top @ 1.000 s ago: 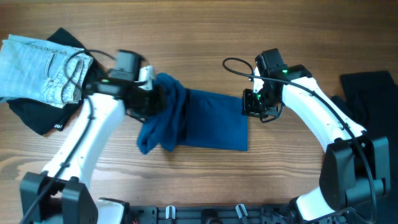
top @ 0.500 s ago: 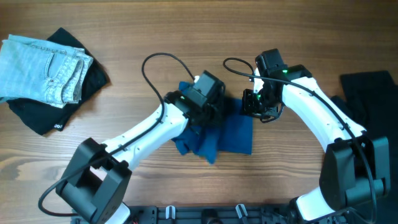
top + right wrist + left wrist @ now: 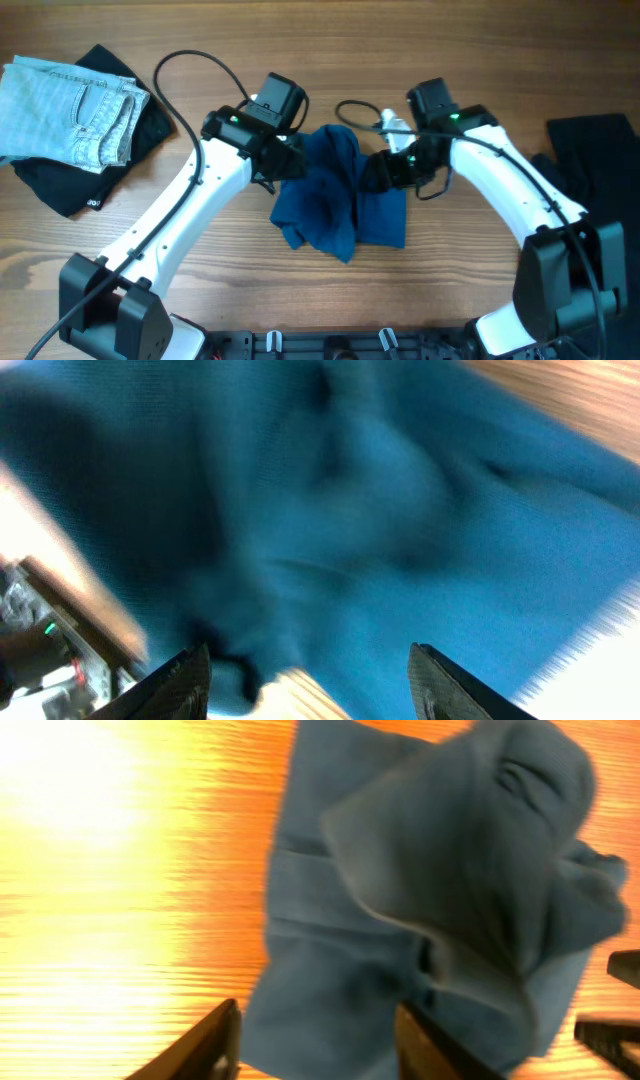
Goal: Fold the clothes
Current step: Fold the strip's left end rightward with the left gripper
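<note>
Wooden worktop (image 3: 320, 40) carried the blue shirt (image 3: 330, 200) bunched at centre btw both arms, one layer heaped over another, prob. mid-fold. Left end effector (image 3: 287, 160) sat at its left edge, fingers apart, holding nothing. Right end effector (image 3: 385, 172) likewise gaped over the right half, empty. Jeans (image 3: 70, 110) on a black garment (image 3: 60, 190) lay far left, apparently set aside.

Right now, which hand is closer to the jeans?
Left. The left hand is at the shirt's left edge, toward the jeans; the right hand is farther, at the shirt's other side.
</note>
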{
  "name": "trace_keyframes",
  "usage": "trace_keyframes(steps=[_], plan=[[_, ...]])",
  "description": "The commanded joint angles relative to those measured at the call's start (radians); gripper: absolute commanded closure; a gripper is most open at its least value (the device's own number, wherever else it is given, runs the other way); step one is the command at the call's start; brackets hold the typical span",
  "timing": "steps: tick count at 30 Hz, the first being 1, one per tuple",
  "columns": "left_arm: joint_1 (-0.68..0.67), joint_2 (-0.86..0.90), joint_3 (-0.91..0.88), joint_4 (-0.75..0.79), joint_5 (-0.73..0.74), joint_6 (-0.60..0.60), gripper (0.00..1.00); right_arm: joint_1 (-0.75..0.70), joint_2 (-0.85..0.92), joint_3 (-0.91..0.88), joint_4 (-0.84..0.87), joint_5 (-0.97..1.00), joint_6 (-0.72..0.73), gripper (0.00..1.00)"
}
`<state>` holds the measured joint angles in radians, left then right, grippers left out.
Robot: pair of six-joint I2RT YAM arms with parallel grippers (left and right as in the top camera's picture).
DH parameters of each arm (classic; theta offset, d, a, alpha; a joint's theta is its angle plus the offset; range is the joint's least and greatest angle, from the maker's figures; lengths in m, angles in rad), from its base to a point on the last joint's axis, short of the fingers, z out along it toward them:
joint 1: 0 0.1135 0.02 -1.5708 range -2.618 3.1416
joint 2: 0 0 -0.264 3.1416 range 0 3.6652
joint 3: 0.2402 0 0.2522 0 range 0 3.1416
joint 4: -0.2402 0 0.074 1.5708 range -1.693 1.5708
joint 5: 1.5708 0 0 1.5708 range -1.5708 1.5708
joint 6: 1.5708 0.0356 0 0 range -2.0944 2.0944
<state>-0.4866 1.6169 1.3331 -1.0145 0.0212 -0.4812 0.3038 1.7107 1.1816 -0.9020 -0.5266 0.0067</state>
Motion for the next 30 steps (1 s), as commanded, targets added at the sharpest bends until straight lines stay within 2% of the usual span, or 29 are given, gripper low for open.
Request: trace_keyframes(steps=[1,4,5,6,8,9,10,14,19,20,21,22,24,26,27,29,30], plan=[[0.036,0.005,0.009,-0.004,-0.038,0.033,0.61,0.128,-0.024,0.009,0.107,-0.118,-0.023,0.36],[0.06,0.005,0.009,-0.004,-0.038,0.034,0.64,0.222,-0.016,0.009,0.169,0.131,0.202,0.37],[0.07,0.005,0.009,-0.004,-0.038,0.034,0.64,0.248,-0.006,0.009,0.164,0.229,0.267,0.41],[0.08,0.005,0.009,-0.004,-0.038,0.034,0.65,0.267,0.004,0.009,0.156,0.304,0.318,0.5],[0.096,0.005,0.009,-0.004,-0.038,0.034,0.65,0.272,0.014,0.009,0.136,0.401,0.396,0.91],[0.102,0.005,0.009,-0.005,-0.038,0.034,0.66,0.257,0.012,0.01,0.121,0.435,0.432,0.96],[0.104,0.005,0.009,-0.005,-0.038,0.034,0.66,0.223,0.0,0.013,0.089,0.454,0.473,0.96],[0.103,0.005,0.009,-0.004,-0.037,0.034,0.67,0.027,-0.04,0.012,-0.063,0.452,0.473,0.96],[0.103,0.005,0.009,-0.005,-0.037,0.034,0.65,-0.091,-0.038,0.003,-0.15,0.469,0.466,0.95],[0.103,0.006,0.009,-0.006,-0.037,0.034,0.64,-0.103,-0.038,0.003,-0.155,0.467,0.467,0.75],[0.103,0.006,0.009,-0.009,-0.037,0.034,0.63,-0.109,-0.038,0.003,-0.158,0.467,0.467,0.44],[0.103,0.006,0.009,-0.014,-0.037,0.034,0.62,-0.115,-0.038,0.003,-0.161,0.468,0.463,0.35],[0.103,0.006,0.009,-0.027,-0.036,0.034,0.58,-0.128,-0.039,0.003,-0.156,0.467,0.447,0.34],[0.103,0.006,0.007,-0.034,-0.018,0.034,0.57,-0.129,-0.044,0.007,-0.117,0.424,0.321,0.52],[0.103,0.006,0.006,-0.034,-0.004,0.034,0.57,-0.129,-0.052,0.01,-0.103,0.377,0.262,0.58],[0.102,0.013,0.006,-0.033,0.079,0.034,0.62,-0.128,-0.107,0.013,-0.042,0.097,0.019,0.61],[0.1,0.017,0.006,-0.033,0.099,0.034,0.63,-0.127,-0.12,0.013,-0.032,0.039,-0.022,0.61]])
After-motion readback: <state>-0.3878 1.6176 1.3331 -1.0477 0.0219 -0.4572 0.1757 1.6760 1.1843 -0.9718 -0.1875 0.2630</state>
